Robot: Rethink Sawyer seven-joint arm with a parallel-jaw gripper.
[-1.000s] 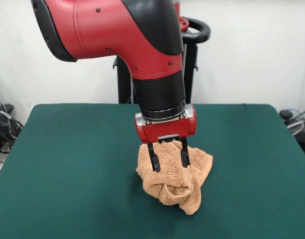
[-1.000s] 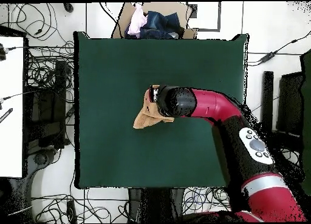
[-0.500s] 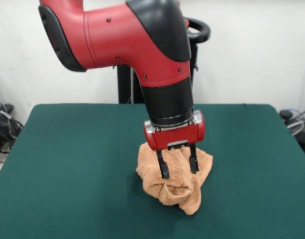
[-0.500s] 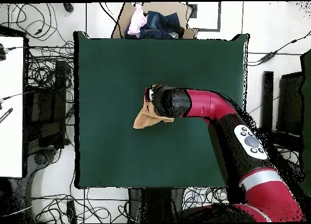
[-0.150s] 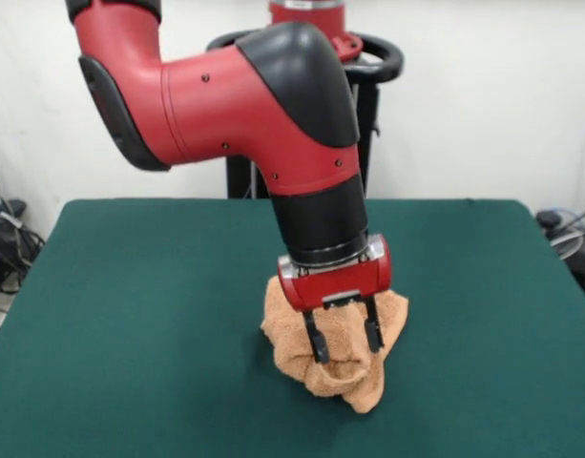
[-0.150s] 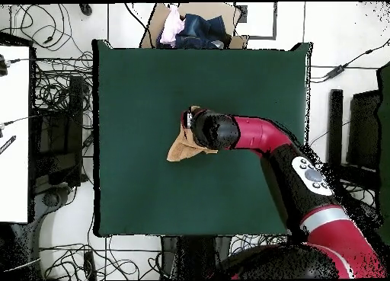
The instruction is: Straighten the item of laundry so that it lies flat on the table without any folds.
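One towel: we see the towel (image 5: 335,343) crumpled mid-desk (image 5: 130,315).
Gripper: our gripper (image 5: 344,341) hangs spread, empty.
Relation: the heap sits directly beneath, fingers straddling its crest.

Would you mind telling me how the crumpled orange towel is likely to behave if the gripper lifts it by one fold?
The towel lies in soft bunched folds, so it would probably drape limply and unfurl under the gripper. Its looped terry surface should grip the open fingers rather than slip. It looks light, likely dragging easily across the table.
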